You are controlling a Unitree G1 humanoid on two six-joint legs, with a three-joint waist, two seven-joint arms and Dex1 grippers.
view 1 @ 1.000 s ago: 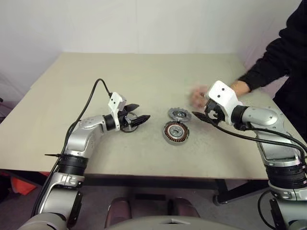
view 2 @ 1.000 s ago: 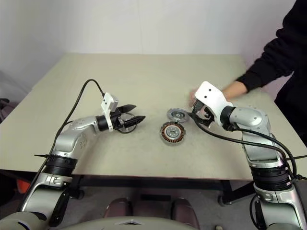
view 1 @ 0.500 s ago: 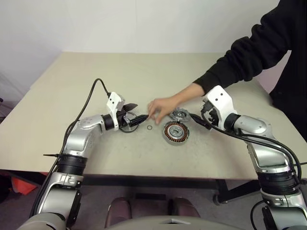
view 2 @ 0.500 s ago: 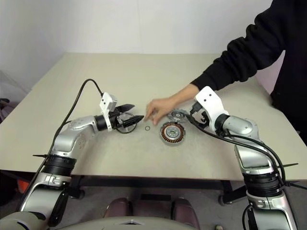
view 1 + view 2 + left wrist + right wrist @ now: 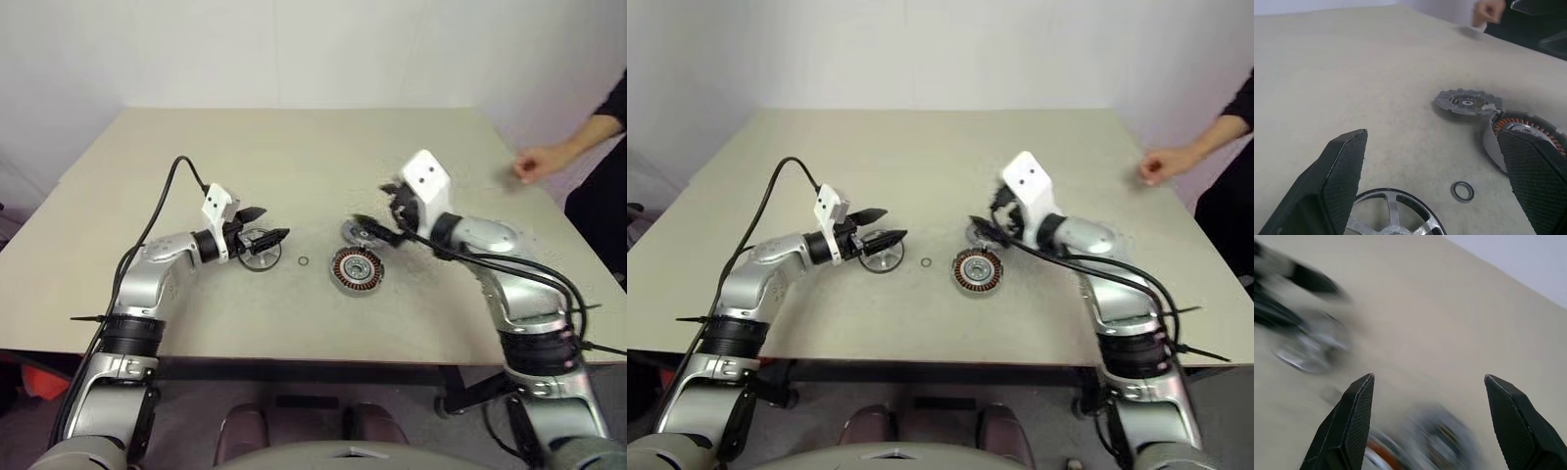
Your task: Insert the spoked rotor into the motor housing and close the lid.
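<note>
The spoked rotor lies flat on the table, a silver wheel with thin spokes. My left gripper hovers open just over its far edge; the rotor lies low between the open fingers. The motor housing, with its ring of copper windings, sits near the table's middle. Behind it lies the lid, a grey toothed disc. My right gripper is open just above the lid, pointing left. In the left wrist view the lid lies beyond the housing, which is partly hidden by a finger.
A small thin ring lies loose between rotor and housing. A person's hand in a dark sleeve rests at the table's far right edge. The table is bare at the back and along the front.
The person's hand left a small ring beside the rotor and drew back to the far right. My right gripper swung left to above the lid. The left gripper stayed open near the rotor.
</note>
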